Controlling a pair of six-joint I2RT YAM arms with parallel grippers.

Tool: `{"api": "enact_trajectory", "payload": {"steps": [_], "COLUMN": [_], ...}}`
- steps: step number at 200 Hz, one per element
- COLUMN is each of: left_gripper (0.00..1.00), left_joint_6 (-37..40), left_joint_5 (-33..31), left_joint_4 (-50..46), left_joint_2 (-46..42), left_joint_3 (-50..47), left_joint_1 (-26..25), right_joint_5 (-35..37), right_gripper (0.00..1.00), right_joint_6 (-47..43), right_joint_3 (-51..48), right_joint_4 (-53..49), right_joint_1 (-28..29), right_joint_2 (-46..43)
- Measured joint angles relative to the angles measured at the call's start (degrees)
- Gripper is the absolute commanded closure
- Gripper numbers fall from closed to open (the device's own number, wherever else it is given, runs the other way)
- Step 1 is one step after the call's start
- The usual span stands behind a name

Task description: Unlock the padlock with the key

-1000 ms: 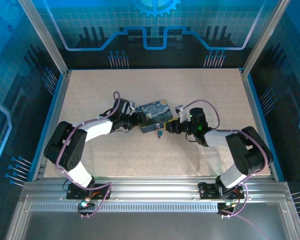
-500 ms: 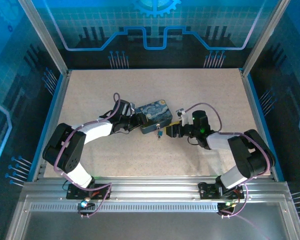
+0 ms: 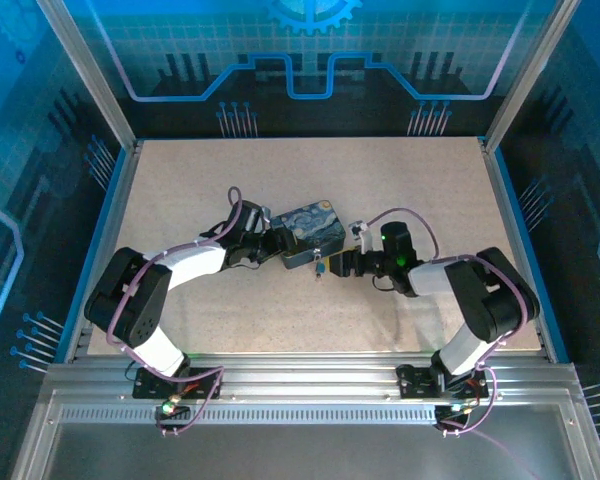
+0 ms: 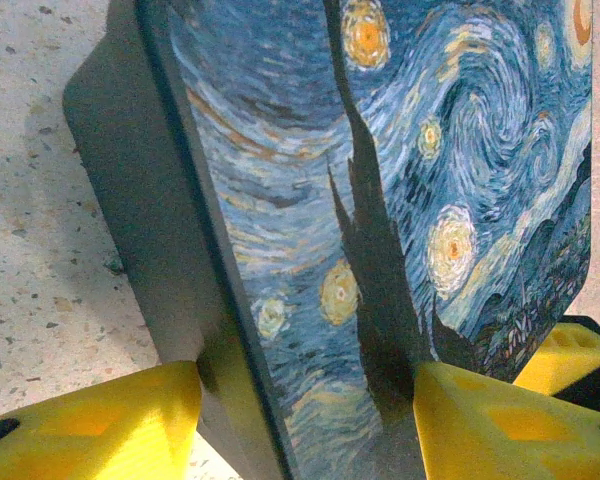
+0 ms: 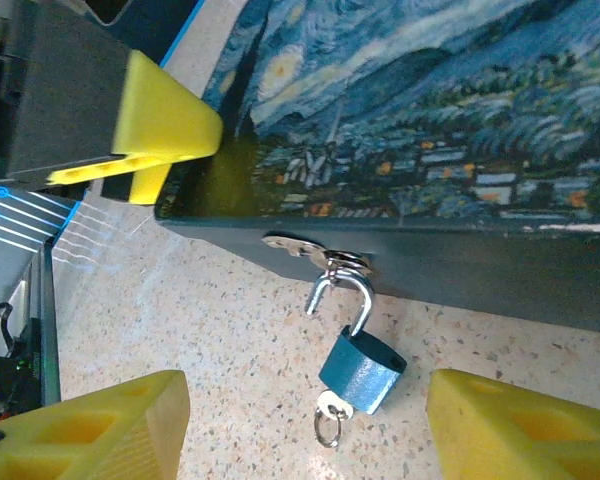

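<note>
Left gripper (image 3: 271,242) is clamping the tin (image 3: 310,226) at its left end. In the left wrist view its 2 yellow pads (image 4: 90,425) are pressing on opposite edges of the tin, bracing it. Padlock (image 5: 363,368) is hanging by its shackle (image 5: 342,290) from the hasp (image 5: 292,244) on the tin's near wall. Its blue body is tilting low over the table (image 3: 380,180); I cannot tell whether it is touching. Key (image 5: 332,405) is sitting in the keyhole at the body's lower end, with its ring (image 5: 326,432) dangling below. Right gripper (image 5: 305,420) is standing wide, 1 finger on either side of the padlock, gripping nothing. 1 leg of the shackle is looking free of the body, so I am judging the lock as sprung or very nearly so. The step in hand is the turn-and-release, at its tail end. The next move is calling for a narrow, careful pinch on the key's head or the lock body. A small tug would then be confirming the shackle is loose. The key is a sliver and is likely slipping between wide pads, so the approach needs to be low and centred.
</note>
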Motion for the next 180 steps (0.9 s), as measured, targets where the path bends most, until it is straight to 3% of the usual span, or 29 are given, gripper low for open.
{"api": "enact_trajectory", "payload": {"steps": [180], "left_gripper": [0.41], "left_joint_6": [-0.9], "left_joint_5": [-0.1], "left_joint_4": [0.2], "left_joint_2": [0.0], "left_joint_3": [-0.1], "left_joint_1": [-0.3], "right_joint_5": [-3.1], "right_gripper": [0.44], "right_joint_6": [0.2], "right_joint_3": [6.8], "right_joint_4": [4.9], "right_joint_1": [2.8], "right_joint_2": [12.6]}}
